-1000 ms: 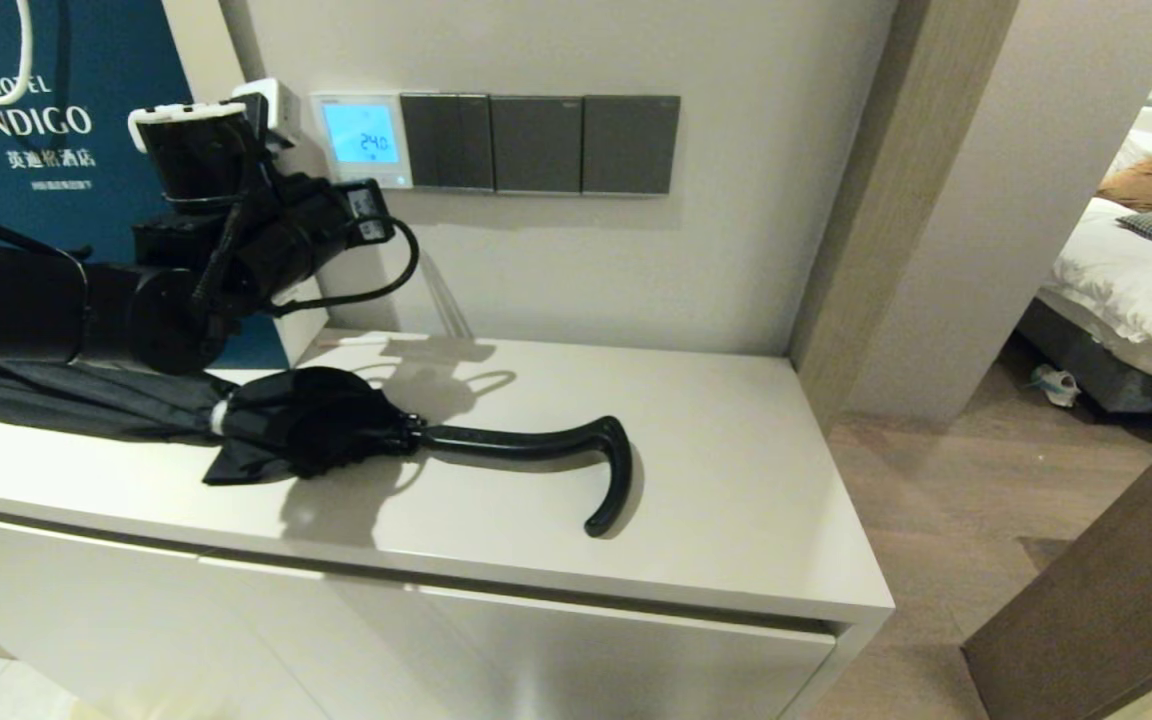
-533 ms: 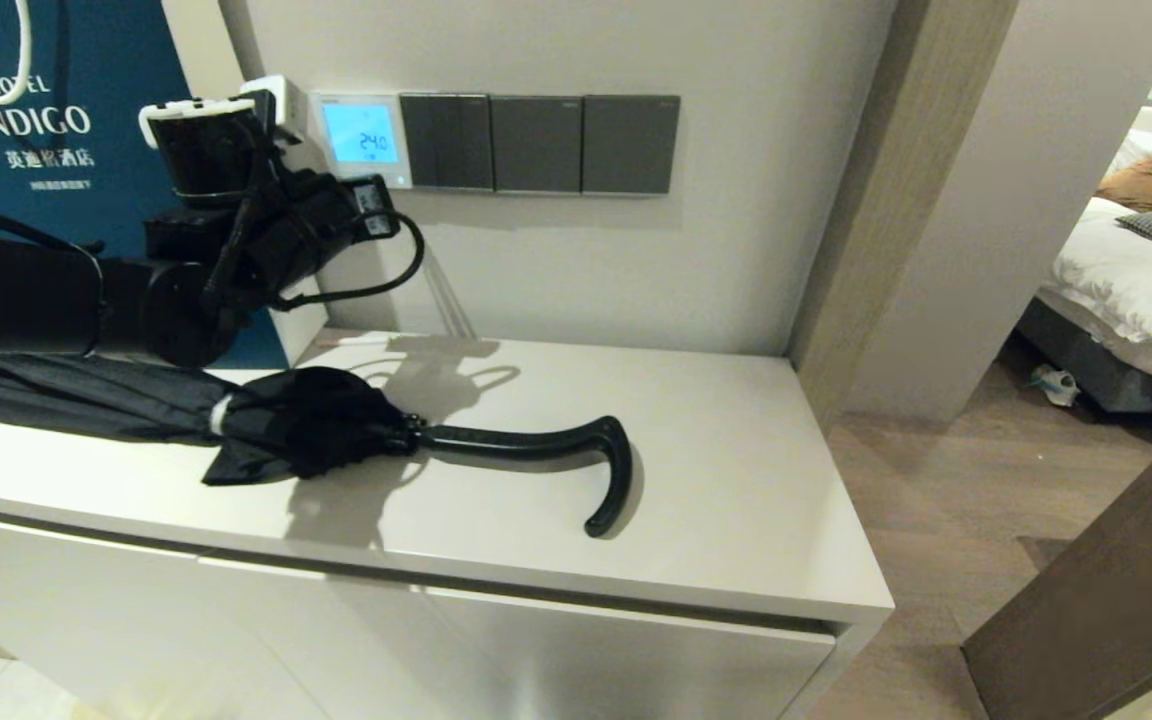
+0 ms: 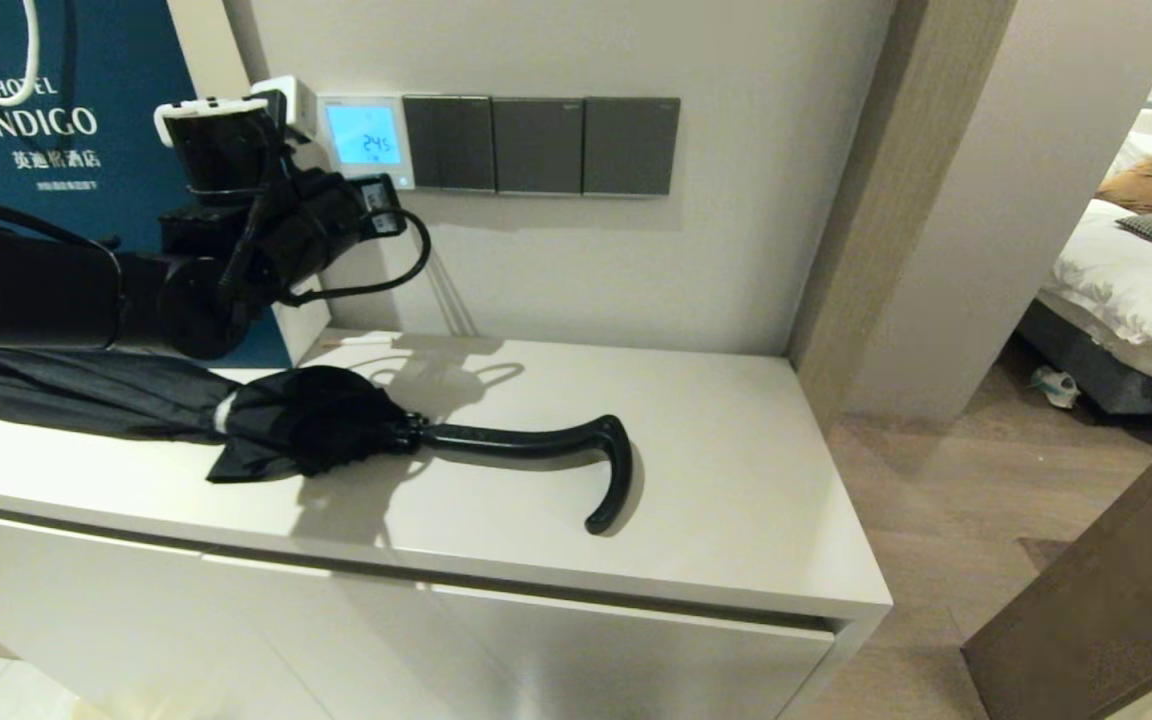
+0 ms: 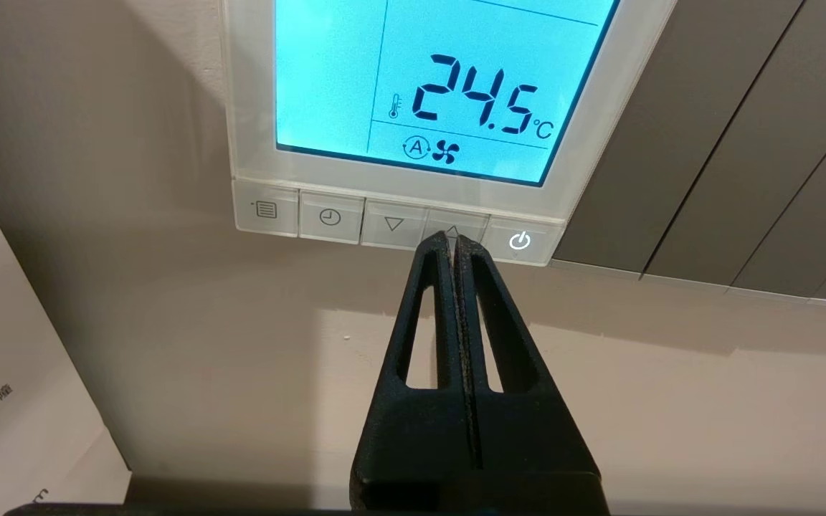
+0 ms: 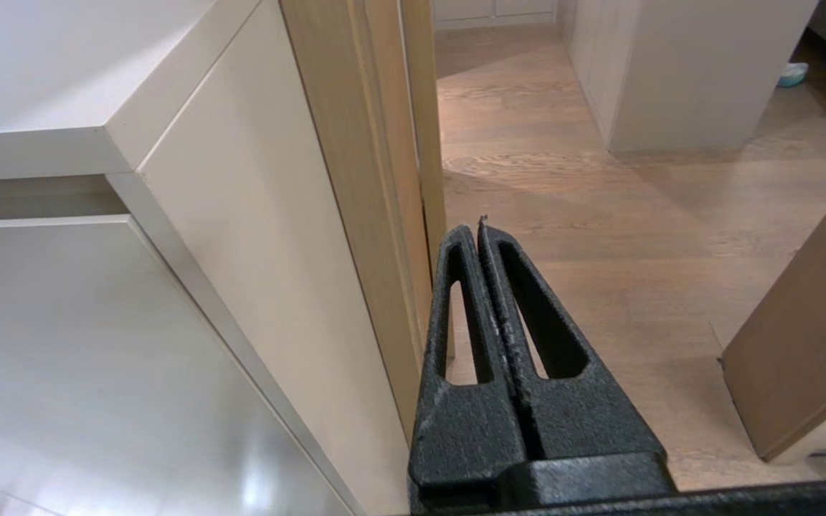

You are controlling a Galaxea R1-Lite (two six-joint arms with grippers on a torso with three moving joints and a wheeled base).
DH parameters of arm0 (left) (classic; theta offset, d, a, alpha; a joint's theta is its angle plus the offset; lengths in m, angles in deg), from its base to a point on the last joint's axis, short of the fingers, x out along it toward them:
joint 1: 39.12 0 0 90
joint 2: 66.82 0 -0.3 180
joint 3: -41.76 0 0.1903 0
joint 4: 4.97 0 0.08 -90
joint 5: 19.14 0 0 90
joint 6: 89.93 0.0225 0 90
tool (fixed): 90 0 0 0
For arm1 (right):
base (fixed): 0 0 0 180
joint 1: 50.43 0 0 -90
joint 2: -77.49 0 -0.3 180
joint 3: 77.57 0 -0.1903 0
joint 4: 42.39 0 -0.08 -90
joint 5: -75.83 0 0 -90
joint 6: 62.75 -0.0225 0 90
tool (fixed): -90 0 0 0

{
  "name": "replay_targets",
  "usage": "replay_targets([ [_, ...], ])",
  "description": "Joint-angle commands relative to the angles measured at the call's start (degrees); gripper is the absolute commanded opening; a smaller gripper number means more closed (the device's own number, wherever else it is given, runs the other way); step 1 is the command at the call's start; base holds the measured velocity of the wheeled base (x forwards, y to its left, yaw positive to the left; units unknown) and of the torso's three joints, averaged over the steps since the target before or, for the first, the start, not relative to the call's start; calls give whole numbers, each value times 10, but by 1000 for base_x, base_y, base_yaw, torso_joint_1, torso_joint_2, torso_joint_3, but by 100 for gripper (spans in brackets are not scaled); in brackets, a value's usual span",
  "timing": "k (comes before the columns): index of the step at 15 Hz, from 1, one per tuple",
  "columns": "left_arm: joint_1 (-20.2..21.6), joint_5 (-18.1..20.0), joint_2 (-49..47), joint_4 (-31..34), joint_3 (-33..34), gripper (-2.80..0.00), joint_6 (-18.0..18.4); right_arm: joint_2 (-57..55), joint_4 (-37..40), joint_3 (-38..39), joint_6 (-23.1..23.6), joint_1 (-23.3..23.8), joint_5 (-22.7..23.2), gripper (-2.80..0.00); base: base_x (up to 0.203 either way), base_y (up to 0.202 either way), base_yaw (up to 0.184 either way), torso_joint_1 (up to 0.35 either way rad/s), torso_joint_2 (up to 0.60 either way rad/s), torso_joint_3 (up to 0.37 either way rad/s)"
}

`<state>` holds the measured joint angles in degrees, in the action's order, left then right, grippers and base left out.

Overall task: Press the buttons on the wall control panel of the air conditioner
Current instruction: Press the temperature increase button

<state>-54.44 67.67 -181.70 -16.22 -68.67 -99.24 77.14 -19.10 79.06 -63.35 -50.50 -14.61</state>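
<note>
The white wall control panel has a lit light-blue screen reading 24.5. Its row of small white buttons runs along the lower edge, with a lit power button at one end. My left gripper is shut and empty. Its tips rest on the up-arrow button, covering most of it. In the head view the left gripper is at the panel's lower edge. My right gripper is shut and empty, low beside the cabinet's side, out of the head view.
Dark grey switch plates adjoin the panel on the right. A black umbrella lies on the white cabinet top below my left arm. A blue hotel bag and a white plug stand left of the panel.
My left arm has moved forward and a little right, bringing the shut tips onto the panel's lower edge. The screen has changed from 24.0 to 24.5.
</note>
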Motion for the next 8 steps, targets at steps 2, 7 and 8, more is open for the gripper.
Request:
replay_targets([
  [2,1,-1,3,-7,10,-280,-2,-1,0,1,0,0,0,-280,0,0,0,0,0,0],
  [7,1,0,36,-26,59,-280,-3,-1,0,1,0,0,0,-280,0,0,0,0,0,0],
  [8,1,0,43,-32,67,-280,-3,-1,0,1,0,0,0,-280,0,0,0,0,0,0],
])
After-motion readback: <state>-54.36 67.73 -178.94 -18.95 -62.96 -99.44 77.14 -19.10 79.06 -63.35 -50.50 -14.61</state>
